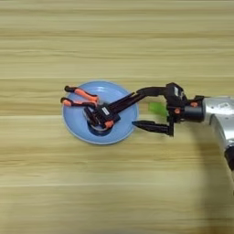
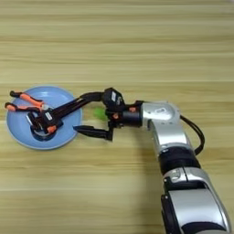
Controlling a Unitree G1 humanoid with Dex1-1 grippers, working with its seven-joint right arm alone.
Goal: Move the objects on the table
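A round light-blue plate lies left of centre on the table. On it rest orange-handled pliers, handles pointing left, and a black clamp with orange tips whose long bar slants up and right over the rim. My right gripper comes in from the right and is open, its fingers spread wide. The upper finger's tip meets the end of the clamp's bar; I cannot tell if they touch. The lower finger's tip sits at the plate's right rim. A small green block lies on the table between the fingers, near their base.
My silver forearm runs from the bottom right up to the gripper, with a black cable looping at its right. Bare plank surface spreads above, below and left of the plate.
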